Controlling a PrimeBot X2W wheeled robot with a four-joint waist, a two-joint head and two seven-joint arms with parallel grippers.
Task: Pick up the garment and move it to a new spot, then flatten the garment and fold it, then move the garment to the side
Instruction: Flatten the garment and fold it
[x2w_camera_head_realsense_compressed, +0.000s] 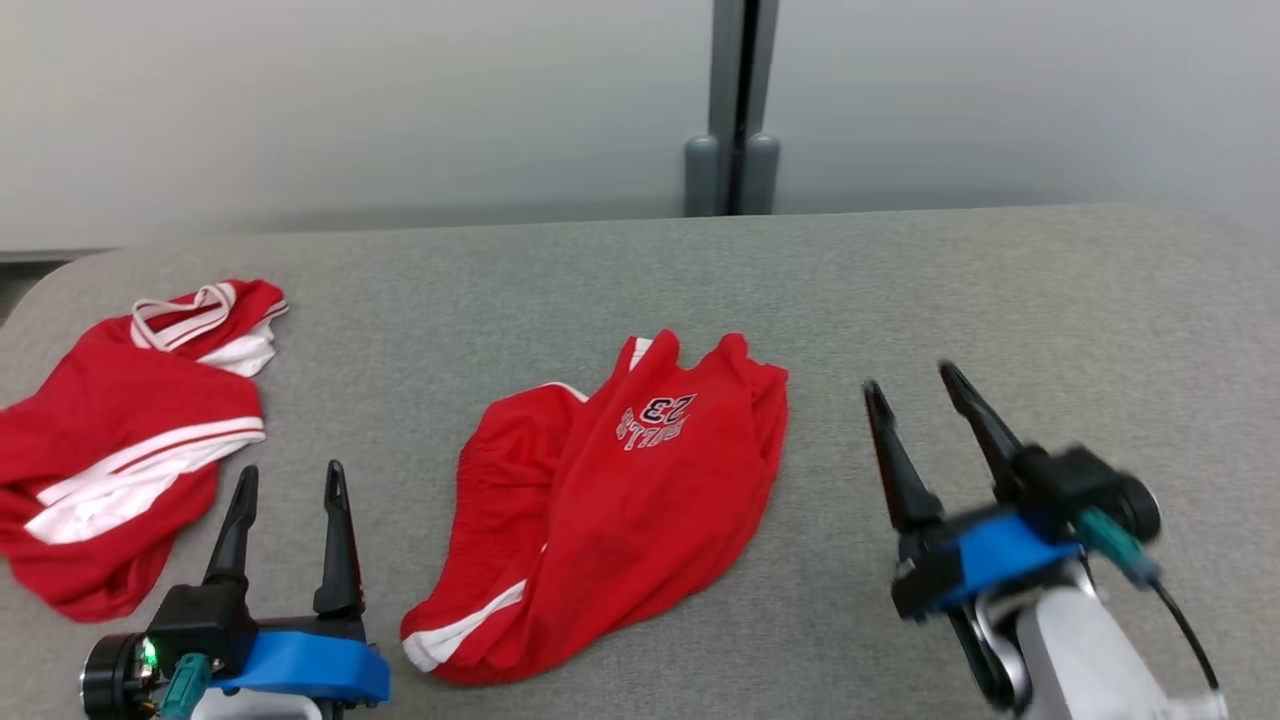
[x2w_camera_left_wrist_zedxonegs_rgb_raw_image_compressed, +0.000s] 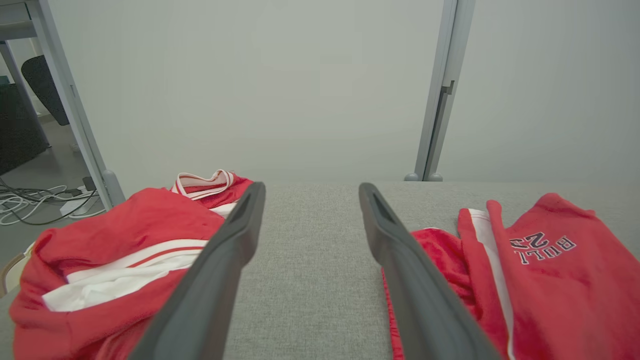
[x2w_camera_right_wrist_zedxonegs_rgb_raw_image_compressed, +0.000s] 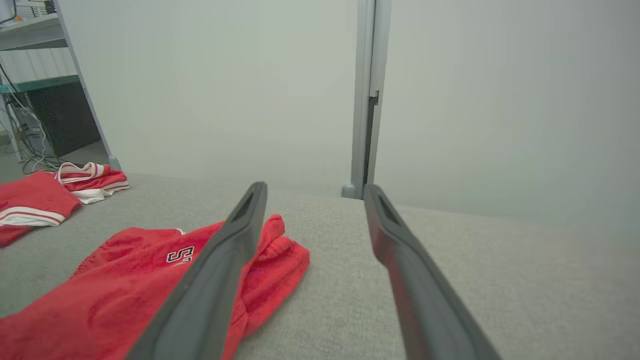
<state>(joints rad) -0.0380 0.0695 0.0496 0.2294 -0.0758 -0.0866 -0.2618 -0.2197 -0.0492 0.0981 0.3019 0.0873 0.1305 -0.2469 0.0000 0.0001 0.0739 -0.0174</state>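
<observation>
The red shorts (x2w_camera_head_realsense_compressed: 610, 510) lie crumpled in the middle of the counter (x2w_camera_head_realsense_compressed: 700, 270), touched by neither hand. They are folded over themselves, so their outline is hard to read. The "23" print faces me upside down, and in my right wrist view my own finger hides part of it.

My left hand (x2w_camera_head_realsense_compressed: 291, 468) hovers at their 8 o'clock, fingers spread with nothing between them. My right hand (x2w_camera_head_realsense_compressed: 908, 376) is at their 3 o'clock, also spread and empty, and blurred in the head view.

At 9 o'clock a red-and-white garment (x2w_camera_head_realsense_compressed: 120, 450) is bunched up and cut off by the frame.

The counter is grey fabric with rounded corners. At 12 o'clock pale panels (x2w_camera_head_realsense_compressed: 350, 100) meet at a grey post (x2w_camera_head_realsense_compressed: 735, 100). Cables (x2w_camera_left_wrist_zedxonegs_rgb_raw_image_compressed: 35, 200) lie on the floor at the far left.
</observation>
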